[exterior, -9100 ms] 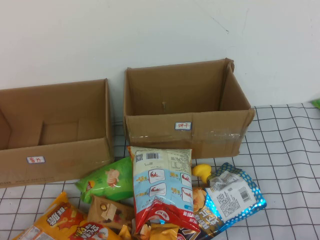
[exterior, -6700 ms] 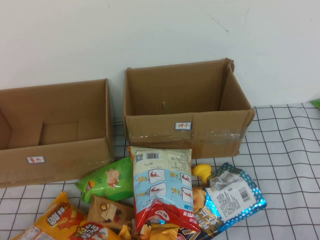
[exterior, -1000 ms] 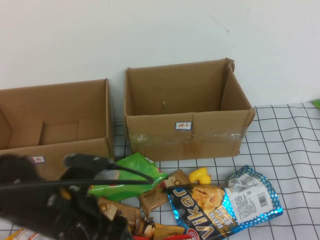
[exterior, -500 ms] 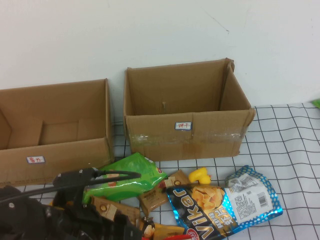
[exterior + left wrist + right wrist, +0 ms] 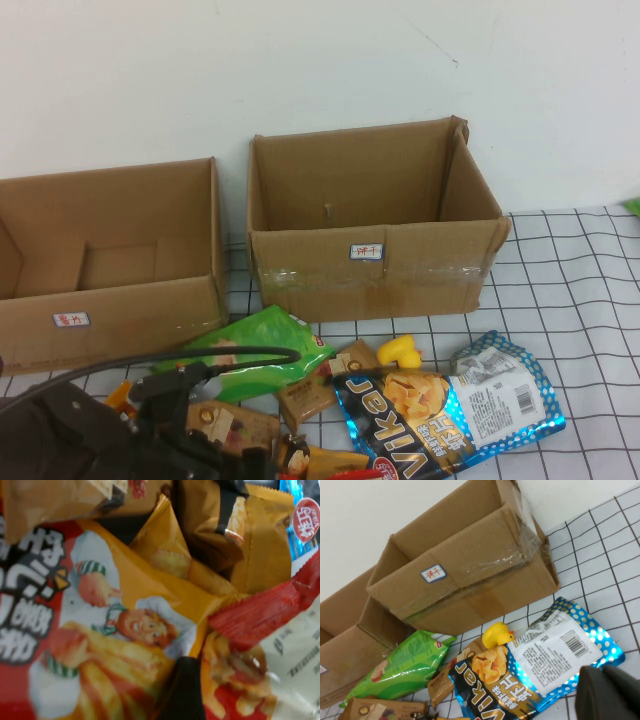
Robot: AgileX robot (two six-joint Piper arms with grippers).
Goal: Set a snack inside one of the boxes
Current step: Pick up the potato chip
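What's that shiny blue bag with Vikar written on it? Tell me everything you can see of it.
The Vikar bag is glossy foil, blue with white dots, showing crisps and a white barcode label. It lies flat on the checked cloth before the taped box, with the yellow duck at its far edge. The left gripper is over the pile nearby and the shut right gripper is beside it; neither touches it.
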